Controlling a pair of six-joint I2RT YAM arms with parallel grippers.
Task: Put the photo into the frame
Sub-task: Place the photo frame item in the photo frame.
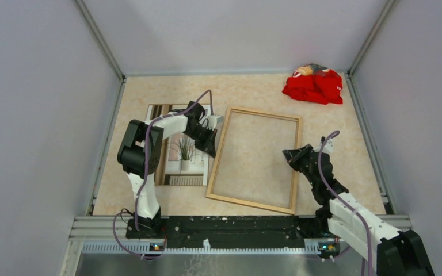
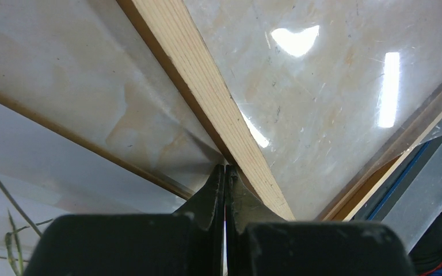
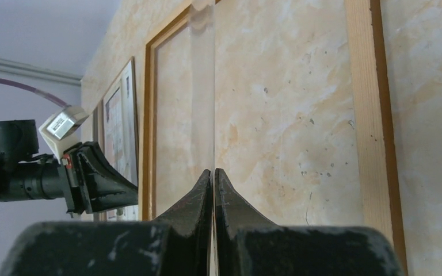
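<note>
black left gripper (image 2: 225, 168) closed and low beside the frame (image 2: 204, 86)

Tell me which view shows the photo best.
Top external: the photo lies picture-up, left of the frame, mostly visible, with the left arm covering part of it. Left wrist catches only a pale corner with plant stems; right wrist sees a foreshortened sliver beyond the frame.

Plain grey walls (image 1: 34, 86) around a glossy beige marbled tabletop (image 1: 253, 92)
</note>
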